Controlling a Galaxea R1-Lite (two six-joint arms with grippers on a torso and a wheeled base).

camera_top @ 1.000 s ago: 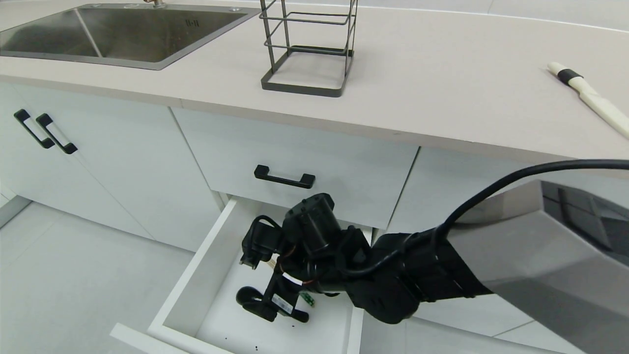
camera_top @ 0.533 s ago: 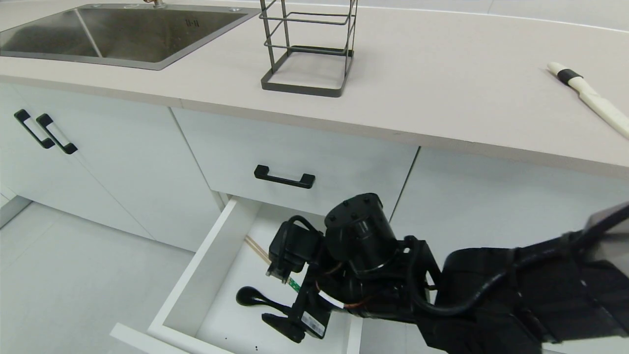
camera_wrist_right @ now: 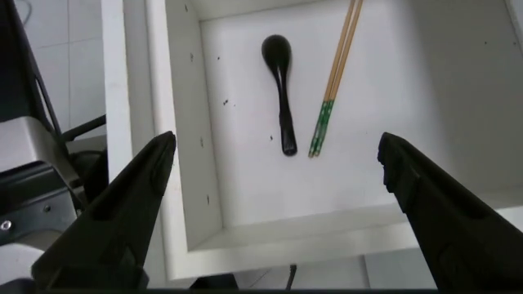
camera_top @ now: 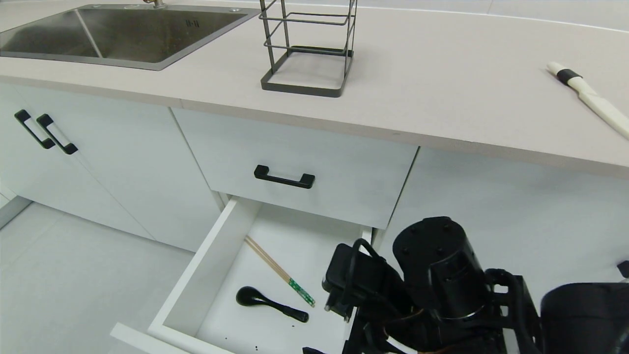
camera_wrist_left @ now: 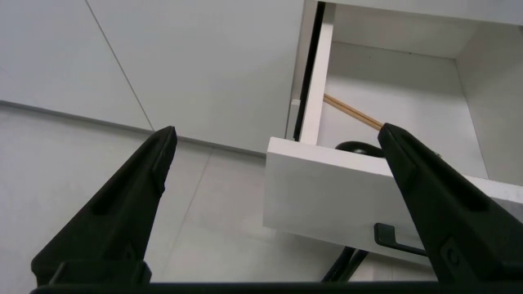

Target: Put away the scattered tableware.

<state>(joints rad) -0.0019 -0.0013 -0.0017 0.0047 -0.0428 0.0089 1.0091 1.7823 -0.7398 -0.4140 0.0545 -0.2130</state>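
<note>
The lower drawer (camera_top: 206, 260) stands pulled out. Inside it lie a pair of wooden chopsticks (camera_top: 280, 272) with green tips and a black spoon (camera_top: 271, 303), side by side. The right wrist view looks down on the same chopsticks (camera_wrist_right: 335, 77) and spoon (camera_wrist_right: 282, 90), with my right gripper (camera_wrist_right: 276, 143) open and empty above the drawer's front part. My left gripper (camera_wrist_left: 276, 135) hangs open and empty outside the drawer front (camera_wrist_left: 359, 196), low near the floor. A white knife (camera_top: 589, 98) with a black band lies on the counter at the far right.
A dark wire rack (camera_top: 308, 49) stands on the counter's middle, and a steel sink (camera_top: 118, 32) is set in at the left. The upper drawer with a black handle (camera_top: 284, 178) is closed. Cabinet doors with black handles (camera_top: 44, 132) are to the left.
My right arm has drawn back out of the drawer toward the lower right. The chopsticks, partly hidden under it before, now lie uncovered beside the spoon.
</note>
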